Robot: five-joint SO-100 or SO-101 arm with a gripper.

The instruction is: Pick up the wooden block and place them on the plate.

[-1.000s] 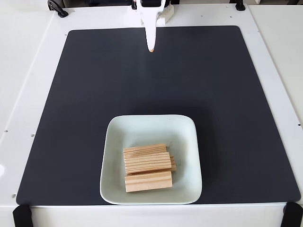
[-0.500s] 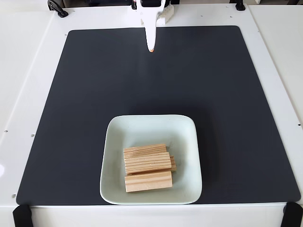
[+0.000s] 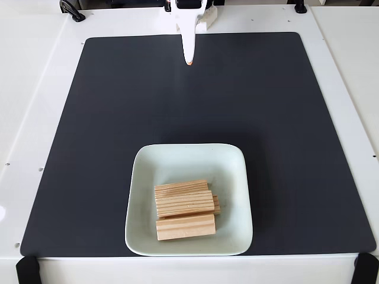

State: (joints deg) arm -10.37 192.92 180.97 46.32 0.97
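Claw (image 3: 188, 61): at the far edge of the black mat (image 3: 106, 118), fingers pressed together, holding nothing.
Wooden blocks (image 3: 185, 209): stacked together on the plate (image 3: 234, 171), near its front.
Plate: on the mat's near side.

The bench (image 3: 35, 89) is white, and a matte black mat (image 3: 266, 136) covers most of it. Toward six o'clock on the mat sits the plate (image 3: 189, 158), a pale mint-white. The wooden blocks (image 3: 184, 205) on it are light tan, striped lengthwise with darker brown grain lines. At twelve o'clock the gripper (image 3: 189, 61) is white with a small orange tip. Black clamps (image 3: 28, 269) mark the bench's corners at seven and five o'clock.
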